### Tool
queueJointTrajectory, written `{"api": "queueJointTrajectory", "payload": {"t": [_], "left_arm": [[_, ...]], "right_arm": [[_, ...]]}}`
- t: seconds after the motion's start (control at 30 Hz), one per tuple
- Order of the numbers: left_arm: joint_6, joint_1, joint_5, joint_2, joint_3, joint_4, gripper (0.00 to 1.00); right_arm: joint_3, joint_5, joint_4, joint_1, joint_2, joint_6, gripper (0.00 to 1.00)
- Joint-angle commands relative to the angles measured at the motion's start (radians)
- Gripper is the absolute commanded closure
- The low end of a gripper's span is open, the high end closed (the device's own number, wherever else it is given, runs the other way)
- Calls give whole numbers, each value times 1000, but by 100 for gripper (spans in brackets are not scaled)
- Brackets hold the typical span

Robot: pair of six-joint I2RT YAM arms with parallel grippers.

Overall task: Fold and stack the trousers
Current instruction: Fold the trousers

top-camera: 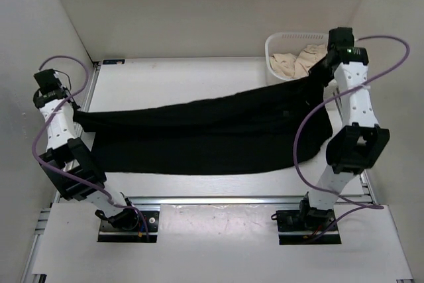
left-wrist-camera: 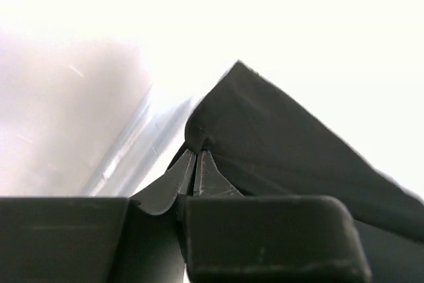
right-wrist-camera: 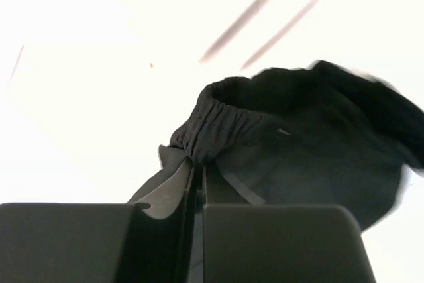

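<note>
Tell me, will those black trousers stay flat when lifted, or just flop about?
Probably floppy: the trousers dip and drape between the left tool and the right tool, each shut on one end. Likely light, since such small pinches hold them stretched out. The gathered waistband looks elastic, so it may give when pulled.

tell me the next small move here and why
Probably lower the right gripper, shut on the elastic waistband, together with the left gripper, shut on the other end. The trousers hang stretched full length between them, so setting both ends down would lay them out flat.
</note>
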Motion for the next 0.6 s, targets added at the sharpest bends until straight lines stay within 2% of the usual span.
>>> {"api": "queueJointTrajectory", "payload": {"t": [0.0, 0.07, 0.13, 0.33, 0.57], "left_arm": [[-2, 40, 6, 2, 71, -26, 86], [-2, 55, 30, -19, 61, -27, 86], [-2, 69, 30, -54, 28, -36, 86], [-2, 98, 40, -134, -217, -36, 86], [-2, 126, -5, -213, -386, -54, 86]], "right_arm": [[163, 106, -186, -14, 101, -193, 100], [114, 115, -160, -14, 85, -244, 100], [-28, 115, -71, -25, 24, -275, 100], [-297, 92, 73, -150, -69, -295, 100], [-428, 105, 83, -184, -107, -327, 100]]}}
